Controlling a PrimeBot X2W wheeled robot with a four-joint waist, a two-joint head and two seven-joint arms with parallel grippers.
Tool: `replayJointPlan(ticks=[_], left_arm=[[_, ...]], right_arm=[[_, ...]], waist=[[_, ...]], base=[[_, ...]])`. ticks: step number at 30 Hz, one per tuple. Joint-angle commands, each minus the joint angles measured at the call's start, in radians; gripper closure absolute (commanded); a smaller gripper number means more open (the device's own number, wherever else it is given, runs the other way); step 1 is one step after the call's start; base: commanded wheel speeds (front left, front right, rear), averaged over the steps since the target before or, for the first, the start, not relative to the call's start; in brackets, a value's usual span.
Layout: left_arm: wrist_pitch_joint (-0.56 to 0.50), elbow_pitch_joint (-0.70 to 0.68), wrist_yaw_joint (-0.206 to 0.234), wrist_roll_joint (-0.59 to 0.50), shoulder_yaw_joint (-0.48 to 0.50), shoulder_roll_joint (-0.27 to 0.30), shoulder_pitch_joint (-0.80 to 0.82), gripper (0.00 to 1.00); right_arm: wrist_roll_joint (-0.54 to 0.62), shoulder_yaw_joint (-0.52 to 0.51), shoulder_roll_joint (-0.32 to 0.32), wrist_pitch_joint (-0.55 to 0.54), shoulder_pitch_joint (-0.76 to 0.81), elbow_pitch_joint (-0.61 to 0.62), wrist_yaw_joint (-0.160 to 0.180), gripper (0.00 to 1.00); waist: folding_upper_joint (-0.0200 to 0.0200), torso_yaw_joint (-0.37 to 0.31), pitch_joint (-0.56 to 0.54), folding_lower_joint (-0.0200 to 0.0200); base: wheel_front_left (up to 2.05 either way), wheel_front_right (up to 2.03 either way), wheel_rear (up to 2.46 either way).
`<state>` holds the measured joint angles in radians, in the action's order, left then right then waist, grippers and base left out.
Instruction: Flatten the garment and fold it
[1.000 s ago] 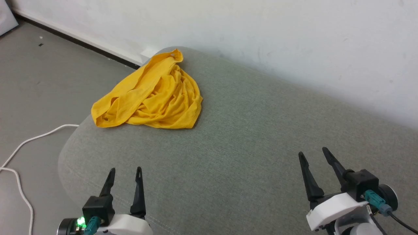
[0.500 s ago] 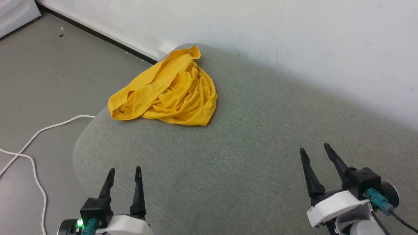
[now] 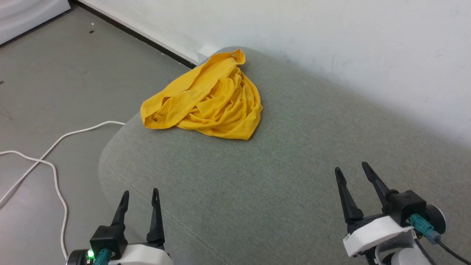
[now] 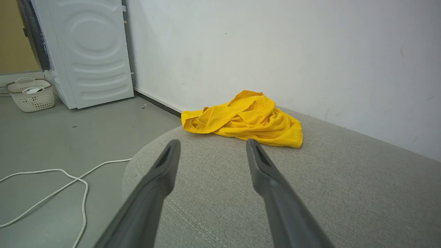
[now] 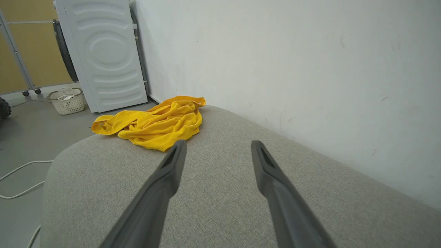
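- Both left gripper [image 3: 141,191] and right gripper [image 3: 350,166] are hanging open, empty.
- We are swinging our head leftward; the garment [image 3: 209,106] is staying crumpled on the sofa [image 3: 276,176].

A grey upholstered seat [image 3: 279,173] stood against a white wall [image 3: 331,36] with a dark skirting strip [image 3: 136,35]. On the grey floor [image 3: 55,73], at the seat's 9 o'clock, a white cable [image 3: 66,215] looped. A white washing machine [image 4: 91,51] stood at 10 o'clock, with a cream laundry basket [image 4: 32,98] just beside it at its 8 o'clock.
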<state>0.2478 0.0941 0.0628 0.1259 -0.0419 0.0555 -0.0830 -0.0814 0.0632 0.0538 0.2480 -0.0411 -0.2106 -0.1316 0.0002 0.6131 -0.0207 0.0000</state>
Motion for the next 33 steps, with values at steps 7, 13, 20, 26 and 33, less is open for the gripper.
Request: replayJointPlan(ticks=[7, 13, 20, 26, 33], left_arm=[[0.014, 0.013, 0.009, 0.009, -0.004, -0.005, -0.018, 0.0], [0.014, 0.013, 0.006, 0.005, -0.003, -0.005, -0.02, 0.0], [0.014, -0.052, -0.003, 0.035, -0.002, -0.001, 0.015, 0.0], [-0.078, -0.212, -0.023, 0.01, -0.012, 0.058, 0.163, 0.0], [-0.279, -0.276, -0.065, 0.008, 0.005, 0.148, 0.474, 0.0]], right_arm=[[-0.01, -0.002, -0.004, 0.014, -0.014, -0.008, 0.001, 0.0], [-0.014, -0.004, -0.004, 0.014, -0.01, -0.012, 0.001, 0.0], [-0.013, -0.026, -0.004, 0.014, -0.001, -0.005, 0.001, 0.0], [0.037, -0.06, -0.004, 0.014, -0.011, 0.035, 0.001, 0.0], [0.089, -0.056, 0.03, -0.076, -0.053, 0.192, 0.001, 0.0]], waist=[[-0.0002, 0.021, -0.008, 0.0], [-0.0002, 0.018, -0.013, 0.0], [-0.0002, 0.017, -0.008, 0.0], [-0.0002, 0.003, 0.053, 0.0], [-0.0002, -0.034, 0.19, 0.0]], base=[[0.0, 0.0, 0.0], [0.0, 0.0, 0.0], [0.0, 0.0, 0.0], [0.0, 0.0, 0.0], [0.0, 0.0, 0.0]])
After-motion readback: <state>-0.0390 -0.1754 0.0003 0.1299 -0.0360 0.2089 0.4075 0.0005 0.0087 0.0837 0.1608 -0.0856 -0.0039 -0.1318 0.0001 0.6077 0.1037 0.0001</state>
